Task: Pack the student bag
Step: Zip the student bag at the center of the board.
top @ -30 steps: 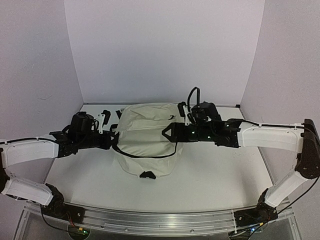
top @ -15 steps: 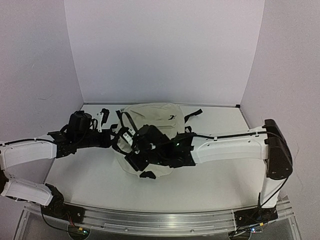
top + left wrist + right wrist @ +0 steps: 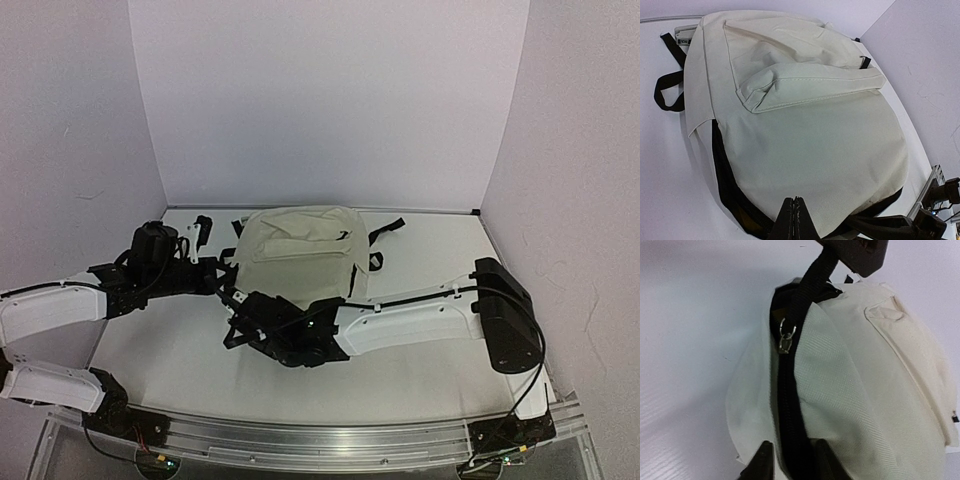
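Student bag [image 3: 300, 250]: cream fabric backpack, laid flat on the white table [image 3: 440, 260] at the ctr-rear, front face up. Seen also in the L wrist view [image 3: 815, 145] and the R wrist view [image 3: 865, 390].
Front pocket [image 3: 810, 85]: a flap w/ a stitched edge is shown across the bag's upper half.
Zipper band [image 3: 790, 410]: a black strip is run along the bag's rim, and a metal pull [image 3: 786, 340] is hung on it.
Black strap loop [image 3: 665, 95]: laid on the table beside the bag's far end.
L gripper [image 3: 795, 206]: fingers are pressed together, w/ no gap, and the tips are at the bag's near-left edge. Whether any part of the bag is pinched cannot be told.
R gripper [image 3: 792, 459]: the arm is reached across in front of the bag. The fingers are held apart, one on either side of the zipper band. Whether the band is clamped cannot be told.
R gripper, top view [image 3: 240, 325]: placed at the bag's near-left corner, close to the L gripper.
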